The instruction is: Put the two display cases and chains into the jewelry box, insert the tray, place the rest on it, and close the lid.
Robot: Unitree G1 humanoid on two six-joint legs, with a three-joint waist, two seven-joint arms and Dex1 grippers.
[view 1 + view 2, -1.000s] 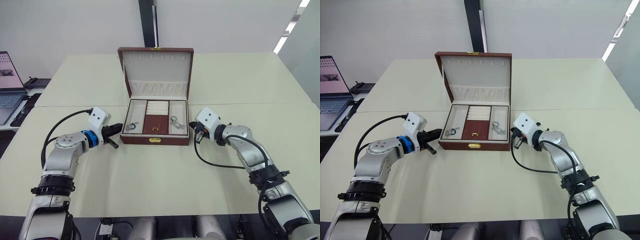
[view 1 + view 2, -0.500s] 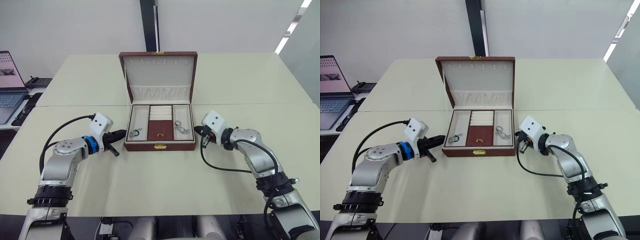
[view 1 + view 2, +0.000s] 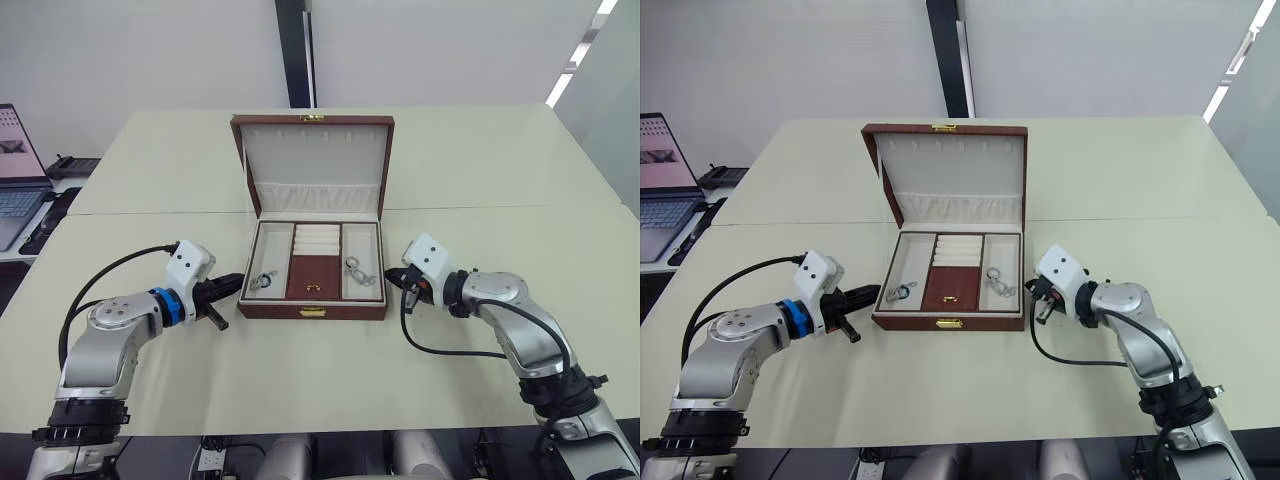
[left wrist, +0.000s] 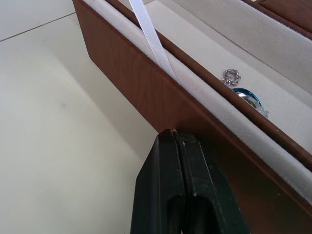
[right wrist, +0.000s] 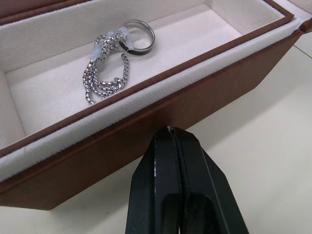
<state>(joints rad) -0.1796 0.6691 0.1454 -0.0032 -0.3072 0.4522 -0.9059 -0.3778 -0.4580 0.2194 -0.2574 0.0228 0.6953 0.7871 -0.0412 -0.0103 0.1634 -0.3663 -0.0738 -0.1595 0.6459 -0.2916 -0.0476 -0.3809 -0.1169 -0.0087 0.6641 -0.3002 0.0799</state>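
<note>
The jewelry box [image 3: 313,311] stands open at the table's middle, its lid [image 3: 315,160] upright behind it. The tray [image 3: 313,277] sits inside, brown centre panel and gold pull showing. One silver trinket [image 3: 262,282] lies in the tray's left compartment, the other [image 3: 356,270] in the right one. My left gripper [image 3: 236,279] is shut, its tip at the box's left outer wall [image 4: 146,83]. My right gripper [image 3: 393,277] is shut too, tip at the right outer wall [image 5: 122,151]. The display cases are hidden from view.
A laptop [image 3: 15,190] and dark gadgets [image 3: 65,165] sit on a side desk at the far left. A white ribbon [image 4: 151,34] runs from the box's left wall up to the lid. Cream table surface [image 3: 320,370] lies in front of the box.
The box has slid a little toward the front of the table. Both grippers stay shut at the box's side walls; the tray and trinkets have moved with it.
</note>
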